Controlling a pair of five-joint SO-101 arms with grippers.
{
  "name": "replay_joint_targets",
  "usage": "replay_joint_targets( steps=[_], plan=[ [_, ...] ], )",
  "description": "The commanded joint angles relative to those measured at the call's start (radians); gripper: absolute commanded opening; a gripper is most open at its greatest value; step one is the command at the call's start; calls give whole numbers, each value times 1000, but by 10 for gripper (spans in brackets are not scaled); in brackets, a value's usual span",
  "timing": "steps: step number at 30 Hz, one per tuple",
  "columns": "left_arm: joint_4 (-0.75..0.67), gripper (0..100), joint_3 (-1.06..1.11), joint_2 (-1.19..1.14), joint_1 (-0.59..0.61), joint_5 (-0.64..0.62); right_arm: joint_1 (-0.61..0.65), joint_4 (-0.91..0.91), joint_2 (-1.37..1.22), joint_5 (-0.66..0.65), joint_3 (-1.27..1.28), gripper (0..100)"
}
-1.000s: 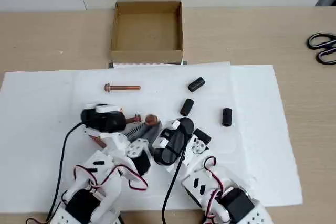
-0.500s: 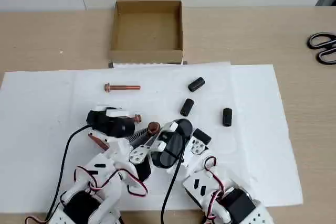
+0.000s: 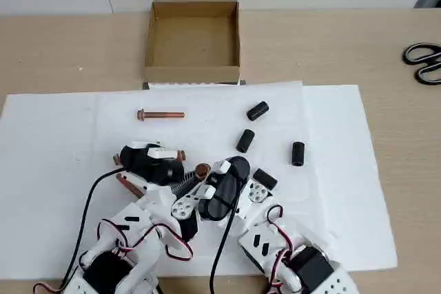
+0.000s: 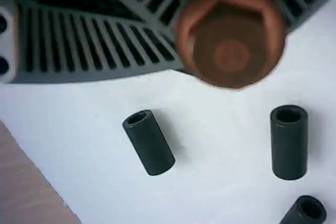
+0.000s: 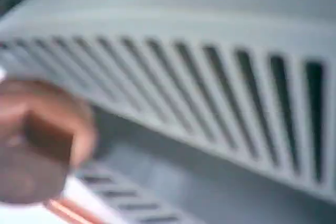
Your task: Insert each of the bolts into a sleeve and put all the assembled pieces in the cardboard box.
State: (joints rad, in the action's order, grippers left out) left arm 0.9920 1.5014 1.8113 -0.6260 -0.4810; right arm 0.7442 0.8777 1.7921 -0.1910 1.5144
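A copper-coloured, hex-headed bolt [image 4: 231, 40] is clamped head-up by the left hand [image 3: 196, 175], whose grey, slotted fingers [image 4: 105, 40] are closed on its shank above the white paper sheet [image 3: 55, 170]. Whether the right hand [image 3: 211, 180], just beside it, is open or closed cannot be told. A second bolt [image 3: 160, 114] is laid flat on the sheet, well apart from both hands. Four short, matte black tubular sleeves [image 3: 257, 111] [image 3: 245, 140] [image 3: 298, 153] are scattered there, none touching. The square, open-topped cardboard box [image 3: 193, 72] is set on the wooden counter [image 3: 69, 46] at the sheet's far edge. Since a second earlier, the left wrist has been swung toward the right arm and the clamped bolt's head carried nearer the arm bases; all else is unmoved. Counted: five bolts, four sleeves, one box.
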Motion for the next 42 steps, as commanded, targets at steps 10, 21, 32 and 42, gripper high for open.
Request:
replay_joint_targets(
  steps=[10, 21, 32, 42],
  plan=[
    [35, 212, 33, -2, -11, 11, -19, -59, 18, -9, -92, 2],
    [31, 214, -73, -2, -9, 14, -19, -59, 18, -6, -51, 2],
    [3, 214, -160, -3, 71, 43, -58, -59, 18, -5, -31, 2],
    [-2, 0, -163, -2, 199, 84, -79, -61, 18, -2, -29, 2]
  ],
)
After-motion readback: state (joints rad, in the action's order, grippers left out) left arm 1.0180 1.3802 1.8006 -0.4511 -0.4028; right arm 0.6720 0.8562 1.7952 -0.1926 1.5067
